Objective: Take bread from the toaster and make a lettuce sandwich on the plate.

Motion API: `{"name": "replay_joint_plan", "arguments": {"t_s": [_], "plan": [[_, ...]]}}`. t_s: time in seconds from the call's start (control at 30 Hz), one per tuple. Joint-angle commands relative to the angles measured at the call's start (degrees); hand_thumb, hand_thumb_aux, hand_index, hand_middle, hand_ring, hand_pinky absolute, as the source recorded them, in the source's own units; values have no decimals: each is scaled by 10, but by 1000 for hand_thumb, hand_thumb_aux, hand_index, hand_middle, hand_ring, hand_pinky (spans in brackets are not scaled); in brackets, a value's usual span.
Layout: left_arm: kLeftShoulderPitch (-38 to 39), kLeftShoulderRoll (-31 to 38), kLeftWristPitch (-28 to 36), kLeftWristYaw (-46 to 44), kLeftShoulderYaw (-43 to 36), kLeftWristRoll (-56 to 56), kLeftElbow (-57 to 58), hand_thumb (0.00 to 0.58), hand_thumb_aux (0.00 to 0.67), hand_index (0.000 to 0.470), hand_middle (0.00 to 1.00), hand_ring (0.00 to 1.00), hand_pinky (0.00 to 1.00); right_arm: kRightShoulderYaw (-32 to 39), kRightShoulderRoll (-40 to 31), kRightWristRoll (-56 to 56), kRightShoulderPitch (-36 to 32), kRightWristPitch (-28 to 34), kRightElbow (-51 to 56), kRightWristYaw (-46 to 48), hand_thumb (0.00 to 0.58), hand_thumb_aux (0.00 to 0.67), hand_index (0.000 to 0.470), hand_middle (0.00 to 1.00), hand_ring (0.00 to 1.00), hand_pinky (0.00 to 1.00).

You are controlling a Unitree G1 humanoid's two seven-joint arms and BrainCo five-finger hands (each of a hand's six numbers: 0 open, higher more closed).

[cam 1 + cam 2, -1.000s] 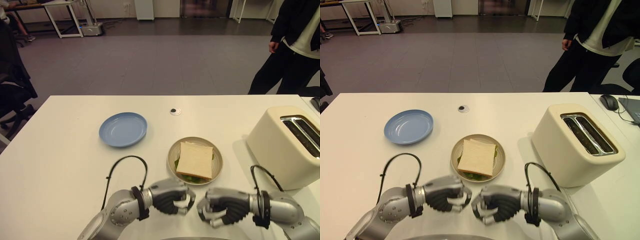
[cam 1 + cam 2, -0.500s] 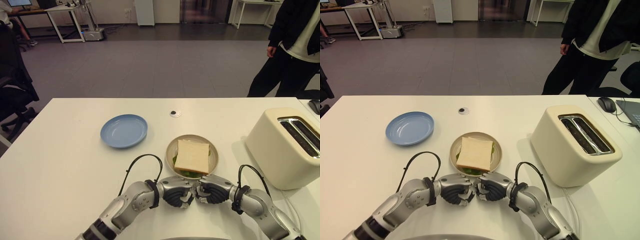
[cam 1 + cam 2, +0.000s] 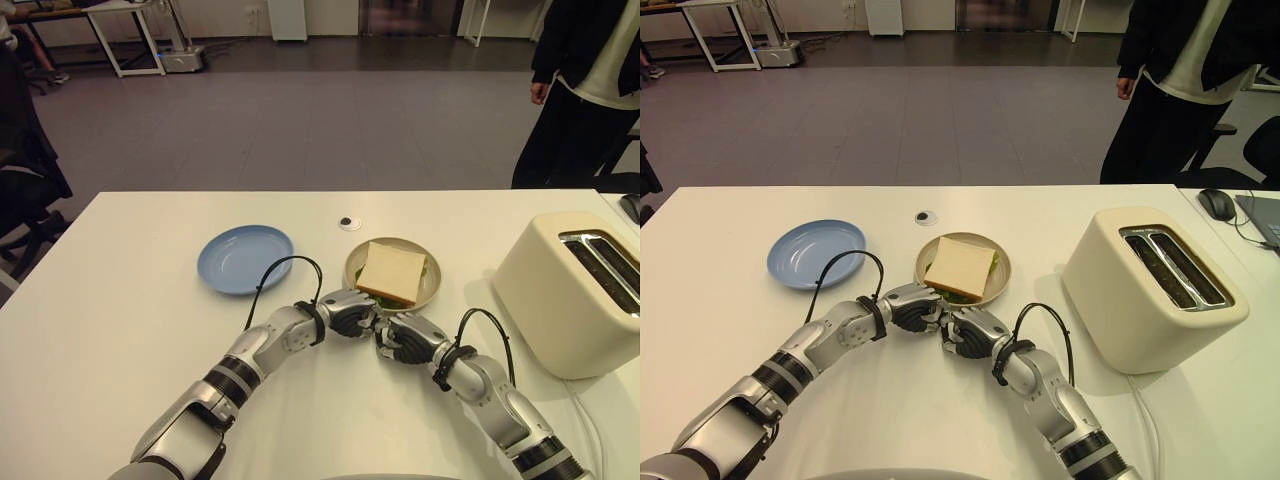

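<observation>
A beige plate (image 3: pixel 436 278) sits mid-table and carries a sandwich: a white bread slice (image 3: pixel 393 272) on top, green lettuce (image 3: pixel 958 297) peeking out at its near edge. My left hand (image 3: pixel 347 312) rests with curled fingers against the plate's near-left rim. My right hand (image 3: pixel 404 337), also curled, lies just beside it at the plate's near edge, the two hands almost touching. Neither holds anything. The cream toaster (image 3: pixel 575 290) stands at the right with its two slots showing dark.
A blue plate (image 3: pixel 245 259) lies left of the sandwich plate. A small round black-and-white fitting (image 3: pixel 346 222) sits in the tabletop behind. A computer mouse (image 3: pixel 1217 203) lies at the far right. A person stands beyond the table's far right corner.
Both hands have pushed forward across the table, and the beige plate with the sandwich has slid away from me, ahead of them. The camera view has hardly shifted.
</observation>
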Motion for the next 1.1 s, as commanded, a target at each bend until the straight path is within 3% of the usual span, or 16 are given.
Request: {"name": "replay_joint_plan", "arguments": {"t_s": [0.03,0.07,0.1,0.13,0.17,0.2,0.23,0.37,0.5,0.73,0.93,1.1], "plan": [[45,21,6,-4,0,6,1,580,670,470,1000,1000,1000,-8,11,20,15,2,-18,-9,501,423,297,1000,1000,1000],[58,24,3,-12,5,-9,-16,578,636,446,1000,1000,1000,-13,15,37,21,3,-28,-4,251,166,116,1000,1000,1000],[79,27,-2,-27,13,-36,-42,337,236,166,1000,1000,1000,-23,22,71,28,5,-41,6,0,0,0,863,863,863],[103,28,0,-44,27,-76,-73,0,0,0,871,871,871,-32,29,109,35,4,-53,18,0,0,0,522,522,522],[124,33,2,-63,42,-119,-103,0,0,0,588,588,588,-44,40,163,43,6,-67,33,0,0,0,180,180,180],[144,37,8,-85,63,-171,-132,0,0,0,137,137,137,-57,50,215,51,0,-85,44,0,0,0,0,0,0],[158,41,15,-102,82,-215,-154,0,0,0,0,0,0,-69,58,260,56,-2,-100,53,0,0,0,0,0,0],[212,56,68,-151,197,-413,-257,0,0,0,0,0,0,-144,110,456,62,42,-170,64,0,0,0,0,0,0],[237,34,117,-125,308,-544,-334,0,0,0,0,0,0,-209,141,525,47,56,-188,26,0,0,0,0,0,0],[271,-41,159,-35,367,-570,-377,0,0,0,0,0,0,-278,157,524,50,64,-164,-39,0,0,0,0,0,0],[344,-123,179,42,352,-537,-411,0,0,0,0,0,0,-289,153,470,96,-33,-98,-47,0,0,0,0,0,0],[385,-149,143,62,330,-469,-406,0,0,0,0,0,0,-281,157,449,110,-144,5,-28,0,0,0,0,0,0]]}}
